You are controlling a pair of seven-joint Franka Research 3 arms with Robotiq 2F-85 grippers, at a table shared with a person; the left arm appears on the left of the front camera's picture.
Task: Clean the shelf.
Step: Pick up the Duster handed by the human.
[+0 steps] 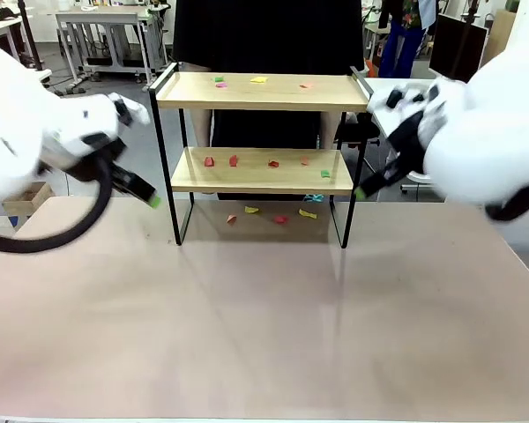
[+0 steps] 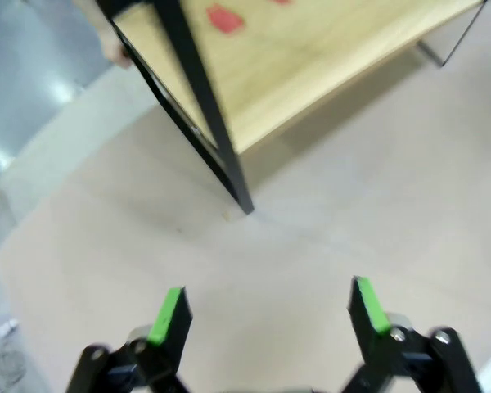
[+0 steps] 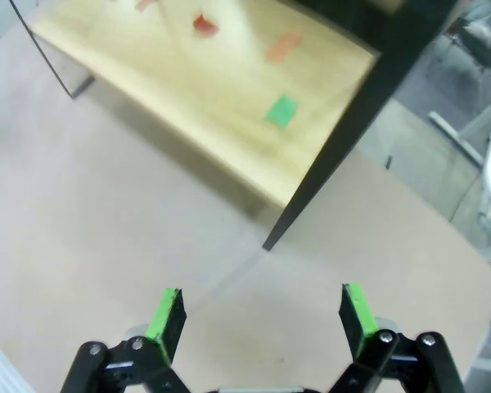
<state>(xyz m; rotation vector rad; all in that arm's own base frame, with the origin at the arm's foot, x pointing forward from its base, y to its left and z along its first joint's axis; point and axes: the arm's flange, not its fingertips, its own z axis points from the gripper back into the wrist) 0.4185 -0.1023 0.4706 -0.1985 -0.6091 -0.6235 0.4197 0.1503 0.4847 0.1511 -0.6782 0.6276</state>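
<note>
Shelf point(image 1: 261, 92) of two boards, five paper scraps point(image 1: 273, 163) on the lower; left claw point(image 1: 152, 200) and right claw point(image 1: 360, 190) flank it, both wide open, empty

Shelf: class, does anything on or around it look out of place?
Small coloured scraps lie scattered over both boards of the shelf and on the table beneath it, like litter; the shelf itself stands straight.

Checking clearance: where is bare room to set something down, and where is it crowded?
Free: the table in front of the shelf, to the near edge; open left gripper and right gripper flank the shelf. Crowded: paper scraps under the shelf and on both boards.
</note>
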